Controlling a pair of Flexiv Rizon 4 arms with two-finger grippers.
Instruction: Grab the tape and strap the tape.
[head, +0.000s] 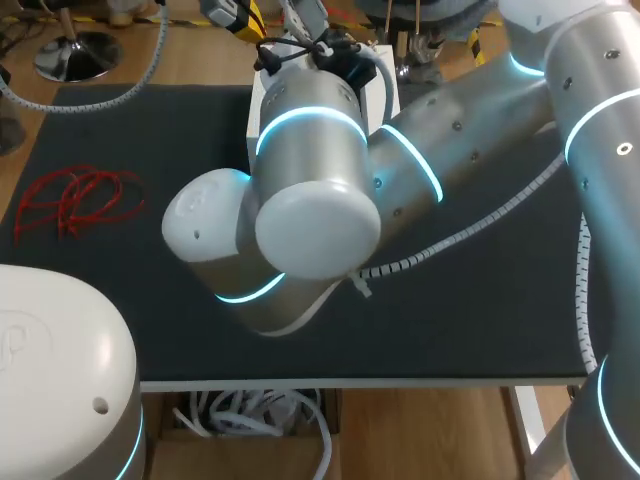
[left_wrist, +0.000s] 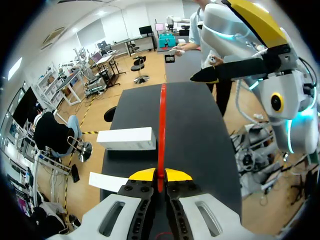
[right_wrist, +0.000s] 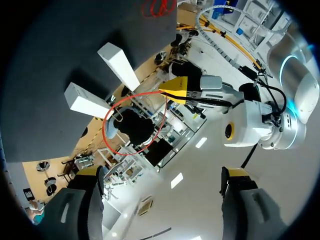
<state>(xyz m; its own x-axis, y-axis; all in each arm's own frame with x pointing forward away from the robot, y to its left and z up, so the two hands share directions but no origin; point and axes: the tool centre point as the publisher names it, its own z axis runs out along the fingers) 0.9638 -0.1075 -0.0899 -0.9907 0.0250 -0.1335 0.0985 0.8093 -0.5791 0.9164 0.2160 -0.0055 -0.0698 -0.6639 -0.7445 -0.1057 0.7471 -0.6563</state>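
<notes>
right arm (head: 310, 170) blocks table (head: 500, 320); left end effector (left_wrist: 160, 175) grips red tape (left_wrist: 162, 125); right end effector (right_wrist: 162, 172) spread; white box (left_wrist: 126, 138) near.

Head view high over the table (head: 480, 330); left wrist low along it, right wrist farther; white box (left_wrist: 126, 138) in both

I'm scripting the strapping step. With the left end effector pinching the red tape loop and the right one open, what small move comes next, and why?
Probably ease the right end effector forward until the thin red tape loop sits inside its grasp. The left end effector is shut on the tape, while the right stands wide open with the loop ahead of it.
</notes>
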